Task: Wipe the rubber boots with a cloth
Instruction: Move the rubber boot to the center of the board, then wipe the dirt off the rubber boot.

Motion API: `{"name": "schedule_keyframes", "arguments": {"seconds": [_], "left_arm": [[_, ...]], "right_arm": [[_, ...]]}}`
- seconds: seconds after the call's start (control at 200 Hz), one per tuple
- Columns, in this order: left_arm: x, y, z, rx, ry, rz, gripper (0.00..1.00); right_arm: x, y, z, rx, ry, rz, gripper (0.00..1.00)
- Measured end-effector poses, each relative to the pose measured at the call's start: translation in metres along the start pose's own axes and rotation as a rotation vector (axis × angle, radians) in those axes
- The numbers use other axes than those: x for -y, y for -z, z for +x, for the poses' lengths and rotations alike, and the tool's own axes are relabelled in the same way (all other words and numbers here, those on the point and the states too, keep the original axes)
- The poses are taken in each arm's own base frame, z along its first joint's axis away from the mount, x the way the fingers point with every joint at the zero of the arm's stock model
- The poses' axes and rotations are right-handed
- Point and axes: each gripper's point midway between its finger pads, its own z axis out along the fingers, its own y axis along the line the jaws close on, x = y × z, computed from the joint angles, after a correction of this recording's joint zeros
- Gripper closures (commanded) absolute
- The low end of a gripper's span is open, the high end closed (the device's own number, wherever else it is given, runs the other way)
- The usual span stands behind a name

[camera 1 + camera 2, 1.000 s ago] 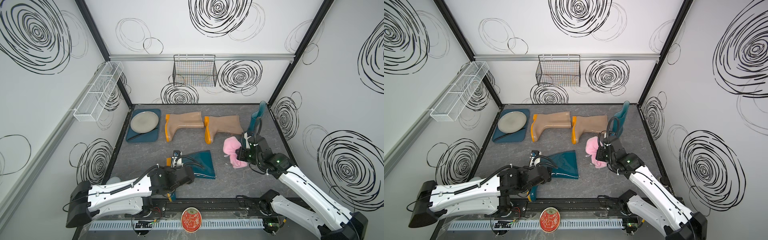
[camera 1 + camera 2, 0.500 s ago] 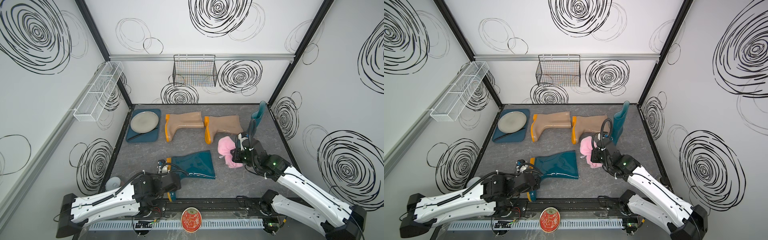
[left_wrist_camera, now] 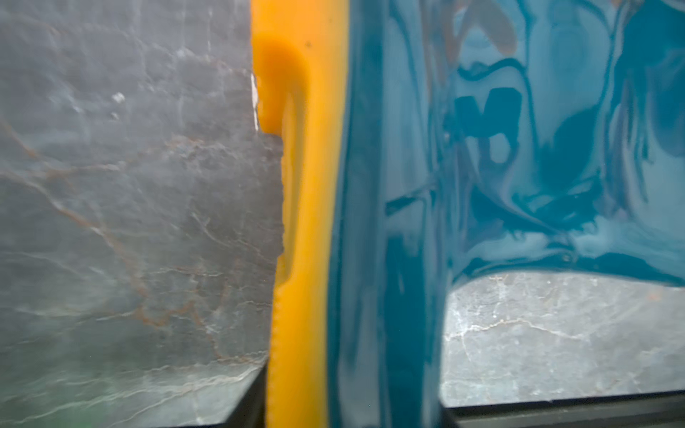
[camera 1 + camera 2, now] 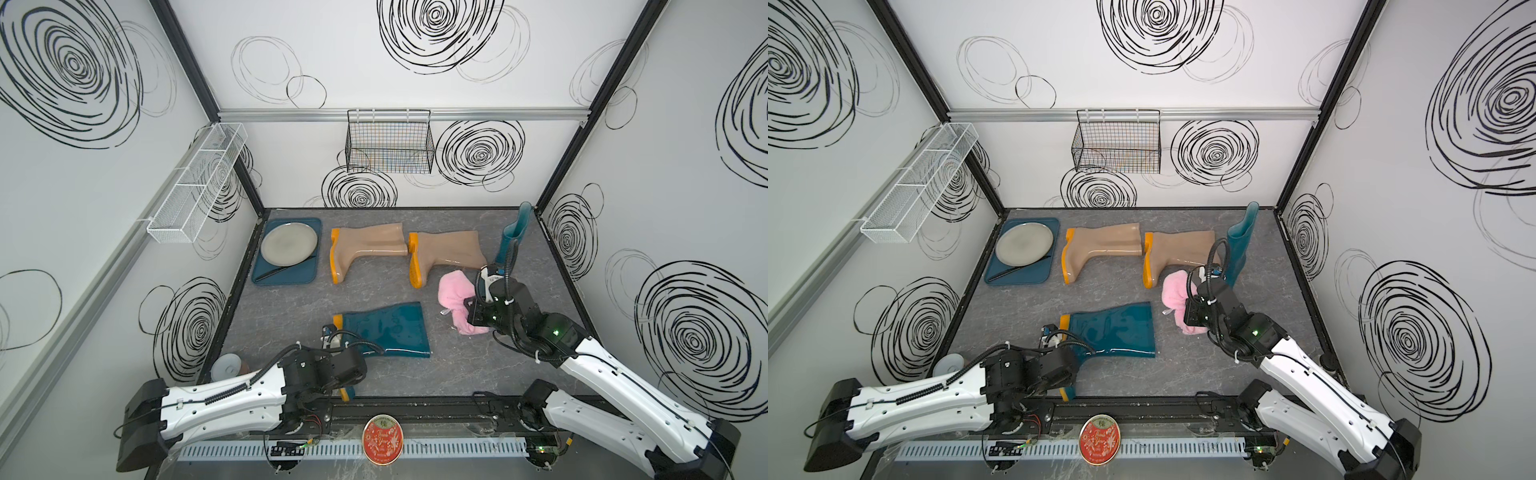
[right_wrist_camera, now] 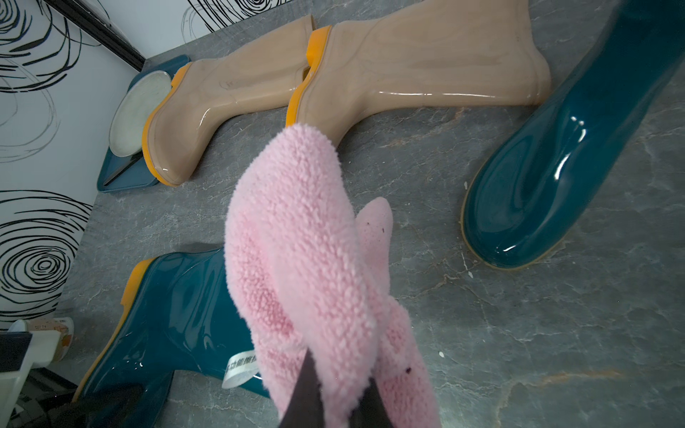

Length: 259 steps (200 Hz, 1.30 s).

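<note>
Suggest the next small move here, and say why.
Probably swing the right gripper left and lower the cloth onto the shaft of the lying teal boot. The gripper is shut on the cloth, which is beside that boot, not on it, and the left arm is at its foot, seemingly to steady it.

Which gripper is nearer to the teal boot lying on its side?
Left. The left gripper sits over the foot of the lying teal boot; the right gripper, clamping the pink towel, is past the boot's open shaft end.
</note>
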Motion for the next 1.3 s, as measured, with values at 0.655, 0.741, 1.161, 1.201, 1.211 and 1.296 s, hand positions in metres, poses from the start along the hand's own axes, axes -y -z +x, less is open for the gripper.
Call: {"name": "schedule_keyframes", "arguments": {"seconds": [0.655,0.741,1.161,1.201,1.211,1.296], "left_arm": [[0.095,0.006,-0.033,0.114,-0.265,0.032,0.97],[0.103,-0.008,-0.024,0.107,-0.272,0.043,0.96],[0.102,-0.035,0.005,0.131,-0.31,0.15,0.94],[0.103,-0.035,0.006,0.136,-0.319,0.156,0.97],[0.103,-0.035,0.006,0.138,-0.321,0.157,0.97],[0.104,-0.035,0.009,0.148,-0.345,0.163,1.0]], "right_arm": [[-0.085,0.009,0.028,-0.111,0.092,-0.29,1.0],[-0.098,-0.016,0.054,-0.186,0.073,-0.326,1.0],[-0.101,-0.123,0.085,-0.358,-0.158,-0.343,1.0],[-0.101,-0.129,0.081,-0.358,-0.173,-0.354,1.0],[-0.1,-0.13,0.08,-0.361,-0.178,-0.358,1.0],[-0.082,-0.142,0.068,-0.35,-0.227,-0.337,1.0]]}}
